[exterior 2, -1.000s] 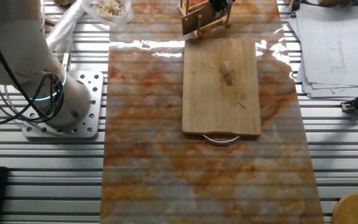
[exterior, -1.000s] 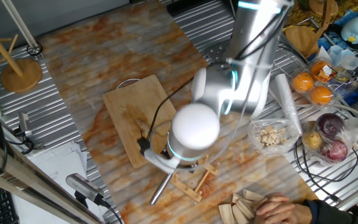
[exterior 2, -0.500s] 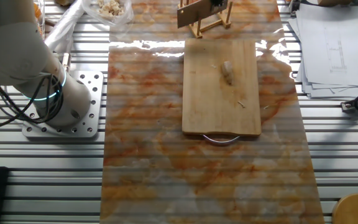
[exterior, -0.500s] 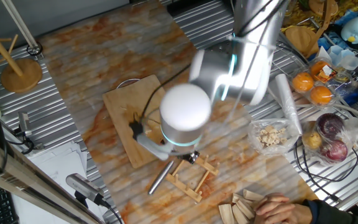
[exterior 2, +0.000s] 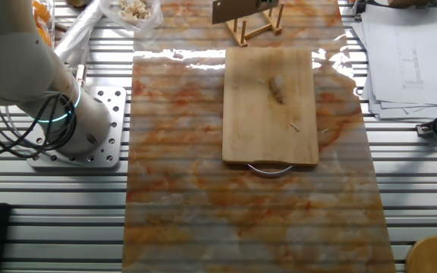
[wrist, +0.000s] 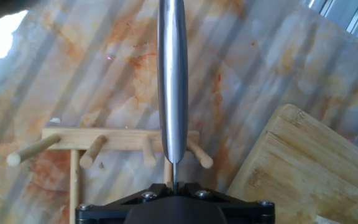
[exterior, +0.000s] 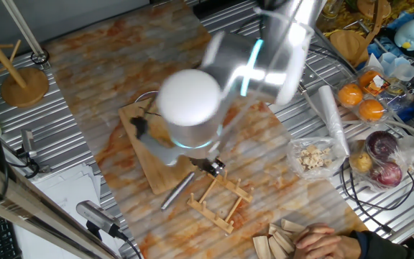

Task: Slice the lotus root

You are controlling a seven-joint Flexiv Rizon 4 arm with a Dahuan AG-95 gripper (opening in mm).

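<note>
The lotus root (exterior 2: 278, 88) is a small pale piece lying on the wooden cutting board (exterior 2: 270, 114), toward its far end. In one fixed view my arm hides it and covers much of the board (exterior: 136, 121). My gripper (wrist: 173, 185) is shut on a knife (wrist: 172, 74), whose steel handle points straight away from the hand. The knife (exterior: 175, 191) hangs just above the wooden rack (exterior: 220, 205), beside the board's end. Its dark blade (exterior 2: 234, 10) shows at the top edge of the other fixed view, over the rack (exterior 2: 258, 24).
A clear bag of pale chunks (exterior: 313, 157) lies right of the rack, with oranges (exterior: 360, 101) and red fruit (exterior: 383, 155) beyond. A person's hand (exterior: 320, 239) rests on wooden blocks at the front. Papers (exterior 2: 408, 61) lie beside the mat, and the arm's base (exterior 2: 74, 129) stands opposite.
The arm has lifted the knife off the rack and carried it toward the cutting board. The lotus root and the board have not moved.
</note>
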